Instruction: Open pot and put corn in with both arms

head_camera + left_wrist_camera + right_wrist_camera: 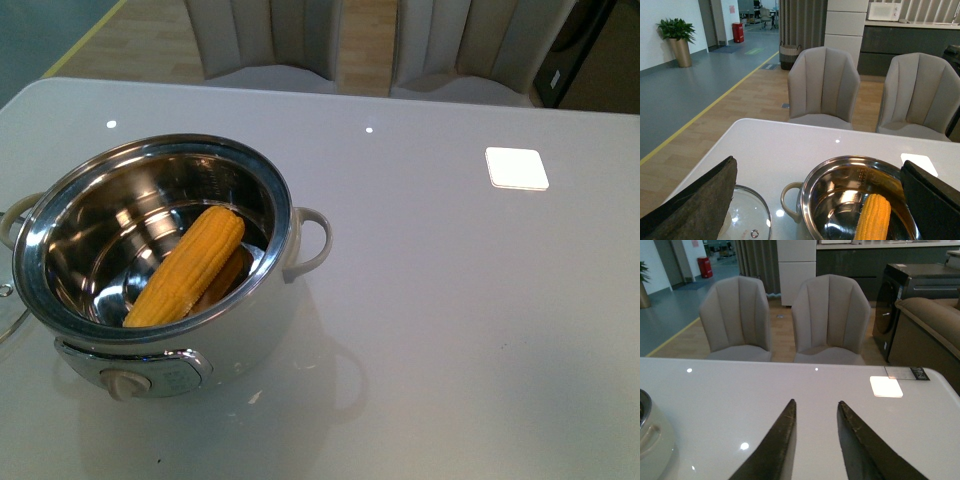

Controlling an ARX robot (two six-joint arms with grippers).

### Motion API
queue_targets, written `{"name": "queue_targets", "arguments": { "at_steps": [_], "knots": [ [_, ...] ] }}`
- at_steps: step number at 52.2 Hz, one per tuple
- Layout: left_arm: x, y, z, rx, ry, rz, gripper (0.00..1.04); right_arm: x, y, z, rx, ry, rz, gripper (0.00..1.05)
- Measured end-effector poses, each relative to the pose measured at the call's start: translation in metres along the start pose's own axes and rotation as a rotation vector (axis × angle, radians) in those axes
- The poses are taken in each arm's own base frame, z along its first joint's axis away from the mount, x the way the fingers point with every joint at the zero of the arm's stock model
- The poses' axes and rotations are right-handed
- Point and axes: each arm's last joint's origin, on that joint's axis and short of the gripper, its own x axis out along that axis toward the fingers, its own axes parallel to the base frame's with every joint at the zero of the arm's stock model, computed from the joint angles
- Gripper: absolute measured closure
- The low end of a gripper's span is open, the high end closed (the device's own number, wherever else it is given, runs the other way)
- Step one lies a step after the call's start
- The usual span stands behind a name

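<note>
You see the round cream-white electric pot [160, 270] with its shiny steel interior uncovered on the glossy white table [450, 300]. The yellow-orange corn cob [188, 265] lies inside it, tilted against the inner wall. A clear glass lid [747, 217] rests on the table beside the pot. The left gripper [815, 210] is spread wide on the near side of the pot, holding nothing. The right gripper [816, 445] hangs parted and empty above bare table. 2 grey upholstered chairs [785, 320] stand behind.

The pot [165, 270] stands open on the white worktop [450, 300], its control knob [122, 384] facing the camera. Inside, the corn [188, 267] lies slanted against the steel wall (one end low, the other higher). Two pale chairs [265, 40] stand beyond the worktop.
</note>
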Motion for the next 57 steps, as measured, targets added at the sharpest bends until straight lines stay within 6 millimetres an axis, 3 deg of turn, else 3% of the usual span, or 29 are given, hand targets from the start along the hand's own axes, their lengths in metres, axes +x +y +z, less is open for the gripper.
{"name": "queue_targets", "arguments": {
  "at_steps": [6,13,21,57],
  "knots": [
    [0.0000,0.0000,0.0000,0.000,0.000,0.000,0.07,0.0000,0.0000,0.0000,0.000,0.000,0.000,0.57],
    [0.0000,0.0000,0.0000,0.000,0.000,0.000,0.07,0.0000,0.0000,0.0000,0.000,0.000,0.000,0.29],
    [0.0000,0.0000,0.0000,0.000,0.000,0.000,0.07,0.0000,0.0000,0.0000,0.000,0.000,0.000,0.07],
    [0.0000,0.0000,0.0000,0.000,0.000,0.000,0.07,0.0000,0.0000,0.0000,0.000,0.000,0.000,0.09]
  ]
}}
